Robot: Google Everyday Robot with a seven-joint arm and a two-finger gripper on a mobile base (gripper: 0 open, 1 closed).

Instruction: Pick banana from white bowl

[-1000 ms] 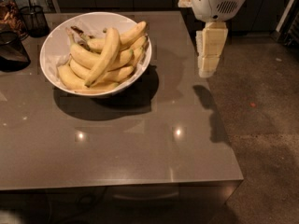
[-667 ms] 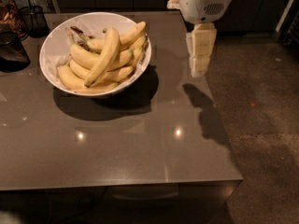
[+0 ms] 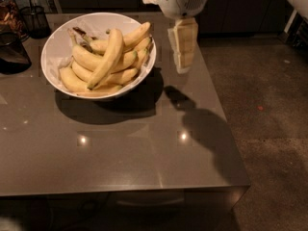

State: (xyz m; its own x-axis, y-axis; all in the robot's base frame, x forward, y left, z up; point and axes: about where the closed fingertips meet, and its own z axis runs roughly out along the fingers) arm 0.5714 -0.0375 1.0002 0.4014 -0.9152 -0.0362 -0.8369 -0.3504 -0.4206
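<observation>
Grey table, white bowl toward its 10 o'clock corner, long pale banana atop the pile inside, running 1 to 7 o'clock, gripper hanging at the bowl's 3 o'clock, clear of the rim, spread wide.

Surface: I see a glossy grey table.
On it: white bowl back left; dark glass container at left edge.
Arm: gripper hangs over back right, near bowl.
</observation>
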